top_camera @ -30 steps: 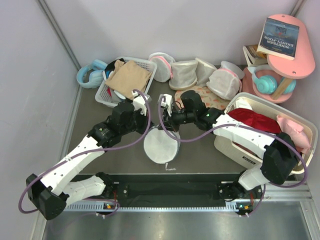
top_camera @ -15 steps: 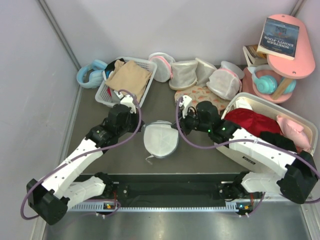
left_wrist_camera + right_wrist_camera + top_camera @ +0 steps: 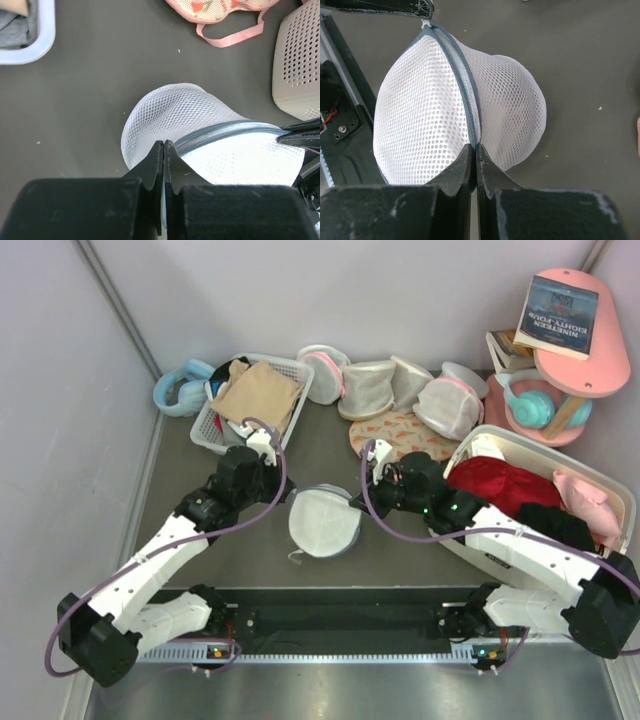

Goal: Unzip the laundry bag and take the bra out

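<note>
**One laundry bag [image 3: 322,525], zipped, gripped at table centre by two grippers.**
The left gripper [image 3: 164,146] is clenched on the grey zipper rim [image 3: 462,75] at the bag's 9 o'clock. The right gripper [image 3: 474,149] is clenched on it at 3 o'clock. Five other mesh bags [image 3: 368,388] lie at 12 o'clock.

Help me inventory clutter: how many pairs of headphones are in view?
2: a pale blue pair back left beside the white slatted basket, a teal pair on the pink stand back right.
</note>
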Tool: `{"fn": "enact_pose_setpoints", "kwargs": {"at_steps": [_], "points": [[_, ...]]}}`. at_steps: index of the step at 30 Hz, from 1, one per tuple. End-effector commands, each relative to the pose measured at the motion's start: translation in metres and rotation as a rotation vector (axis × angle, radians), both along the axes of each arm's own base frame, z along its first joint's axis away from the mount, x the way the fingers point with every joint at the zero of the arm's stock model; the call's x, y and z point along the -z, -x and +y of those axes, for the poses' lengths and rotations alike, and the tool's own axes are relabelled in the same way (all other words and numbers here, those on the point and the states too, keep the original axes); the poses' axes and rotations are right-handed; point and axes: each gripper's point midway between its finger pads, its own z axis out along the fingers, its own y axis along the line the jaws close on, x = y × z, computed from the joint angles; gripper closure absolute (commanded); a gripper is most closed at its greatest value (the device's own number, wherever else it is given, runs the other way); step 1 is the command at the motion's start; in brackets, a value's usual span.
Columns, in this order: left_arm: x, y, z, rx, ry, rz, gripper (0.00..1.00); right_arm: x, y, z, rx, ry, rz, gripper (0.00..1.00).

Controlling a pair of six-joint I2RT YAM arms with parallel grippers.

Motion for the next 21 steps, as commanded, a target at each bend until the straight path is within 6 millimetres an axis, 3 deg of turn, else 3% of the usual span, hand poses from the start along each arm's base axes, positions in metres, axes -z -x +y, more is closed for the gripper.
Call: {"fn": "enact_pose_setpoints", "kwargs": {"at_steps": [1, 6, 9, 13, 16, 21], "points": [[-0.011, -0.016, -0.006, 0.032, -0.006, -0.069, 1.0, -0.029, -0.019, -0.009, 0.081, 0.013, -0.069, 1.0], [0.003, -0.017, -0.002, 0.008, -0.033, -0.024, 1.0, -0.037, -0.036, -0.016, 0.14, 0.072, -0.1, 1.0], [-0.005, -0.013, -0.011, 0.058, 0.007, -0.046, 1.0, -0.039, -0.029, -0.006, 0.063, 0.053, -0.104, 0.89], [-0.017, -0.01, -0.024, 0.118, 0.065, -0.075, 1.0, -0.045, -0.021, 0.008, -0.024, 0.011, -0.106, 0.64], [-0.017, -0.009, -0.025, 0.125, 0.068, -0.073, 1.0, -0.043, -0.02, 0.015, -0.057, 0.003, -0.096, 0.52], [-0.021, -0.003, -0.031, 0.181, 0.09, -0.089, 1.0, -0.039, -0.023, 0.025, -0.097, -0.005, -0.108, 0.42]]}}
